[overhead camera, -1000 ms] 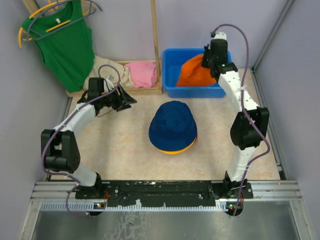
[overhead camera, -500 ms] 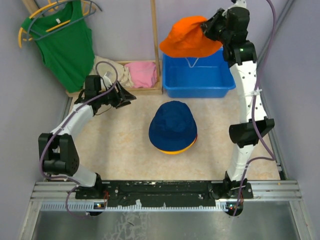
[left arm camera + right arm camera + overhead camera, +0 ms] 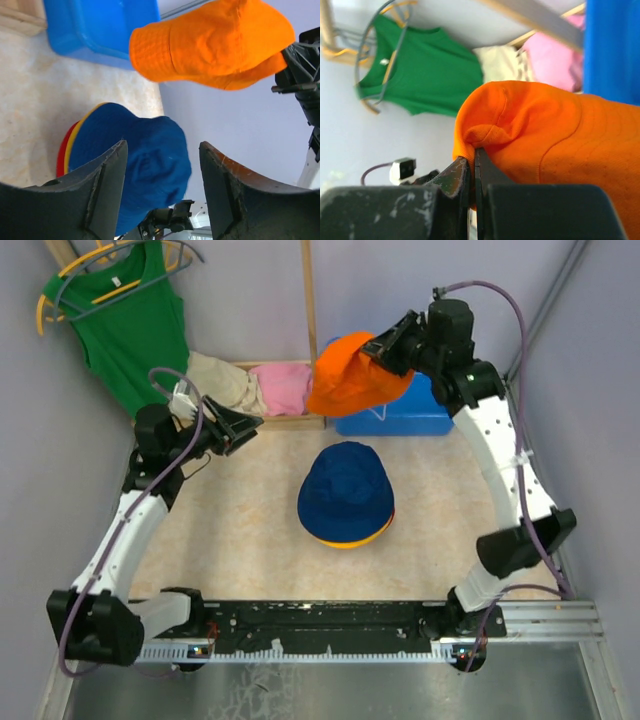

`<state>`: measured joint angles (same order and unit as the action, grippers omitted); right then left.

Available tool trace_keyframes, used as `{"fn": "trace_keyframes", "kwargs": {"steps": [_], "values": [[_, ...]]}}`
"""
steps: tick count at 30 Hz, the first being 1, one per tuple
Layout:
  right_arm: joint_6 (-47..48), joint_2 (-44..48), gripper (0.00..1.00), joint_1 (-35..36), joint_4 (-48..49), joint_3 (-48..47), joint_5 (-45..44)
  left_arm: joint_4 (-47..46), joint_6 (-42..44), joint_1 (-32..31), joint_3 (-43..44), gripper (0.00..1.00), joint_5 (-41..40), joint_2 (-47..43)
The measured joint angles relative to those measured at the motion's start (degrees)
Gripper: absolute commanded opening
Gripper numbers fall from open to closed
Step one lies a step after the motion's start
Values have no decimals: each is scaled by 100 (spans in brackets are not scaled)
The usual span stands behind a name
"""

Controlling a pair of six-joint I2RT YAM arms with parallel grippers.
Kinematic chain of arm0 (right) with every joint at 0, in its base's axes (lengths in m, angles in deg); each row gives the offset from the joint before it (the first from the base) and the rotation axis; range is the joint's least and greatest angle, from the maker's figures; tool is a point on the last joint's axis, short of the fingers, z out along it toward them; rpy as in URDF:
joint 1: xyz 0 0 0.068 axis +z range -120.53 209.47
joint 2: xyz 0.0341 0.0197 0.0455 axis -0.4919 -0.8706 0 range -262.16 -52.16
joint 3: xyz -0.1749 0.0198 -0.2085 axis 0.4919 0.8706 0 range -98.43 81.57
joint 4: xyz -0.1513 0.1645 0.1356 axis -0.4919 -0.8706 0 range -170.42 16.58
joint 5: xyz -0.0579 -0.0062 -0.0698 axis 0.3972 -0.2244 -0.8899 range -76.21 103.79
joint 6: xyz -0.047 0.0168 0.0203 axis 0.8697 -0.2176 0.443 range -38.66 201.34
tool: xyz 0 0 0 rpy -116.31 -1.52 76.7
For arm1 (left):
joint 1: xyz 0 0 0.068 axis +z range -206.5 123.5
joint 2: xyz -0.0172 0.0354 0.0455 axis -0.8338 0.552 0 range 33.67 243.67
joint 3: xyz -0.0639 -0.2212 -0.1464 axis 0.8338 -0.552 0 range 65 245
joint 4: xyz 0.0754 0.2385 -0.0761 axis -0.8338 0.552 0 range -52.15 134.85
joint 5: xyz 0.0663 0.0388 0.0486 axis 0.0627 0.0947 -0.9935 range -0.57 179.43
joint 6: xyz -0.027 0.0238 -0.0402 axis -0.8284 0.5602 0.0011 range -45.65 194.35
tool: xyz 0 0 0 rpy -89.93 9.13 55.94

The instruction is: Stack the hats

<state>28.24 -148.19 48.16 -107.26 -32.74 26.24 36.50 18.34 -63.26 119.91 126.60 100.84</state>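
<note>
Evidently, the right gripper (image 3: 472, 160) was pinched tight on a fold at the brim of the bright orange cloth bucket hat (image 3: 350, 375). The hat hung in the air before the blue plastic bin (image 3: 410, 418), probably for carrying to the pile. That pile sat mid-table: a navy blue cloth bucket hat (image 3: 345, 490) over a yellow-orange hat (image 3: 350, 543) and a red hat (image 3: 61, 150). The left gripper (image 3: 243, 423) hovered empty with its jaws spread. No writing was legible, and the white tag (image 3: 384, 62) on the green tank top (image 3: 130, 330) was too small to read.
</note>
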Motion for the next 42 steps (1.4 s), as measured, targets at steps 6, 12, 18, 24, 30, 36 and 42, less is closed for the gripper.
{"fn": "trace_keyframes", "kwargs": {"steps": [6,12,18,24,30,36,42], "values": [[-726,1534,0,540,282,896,-74,221,-76,-730,68,66,-680,-815],[-1259,2409,0,557,708,1449,-55,562,-131,-2358,42,68,-1908,-1054],[-1554,2632,0,557,807,1832,-55,452,-358,-3547,-407,69,-3279,-1561],[-1633,2774,0,557,817,2028,-59,144,-422,-4247,-422,69,-4000,-1309],[-1753,2876,0,557,903,2175,-52,236,-420,-4542,-509,64,-4520,-1298],[-1897,2879,0,557,988,2175,9,291,-374,-4559,-752,67,-5193,-1600],[-2024,2883,0,557,1123,2173,70,98,-151,-4559,-772,68,-5628,-1495]]}}
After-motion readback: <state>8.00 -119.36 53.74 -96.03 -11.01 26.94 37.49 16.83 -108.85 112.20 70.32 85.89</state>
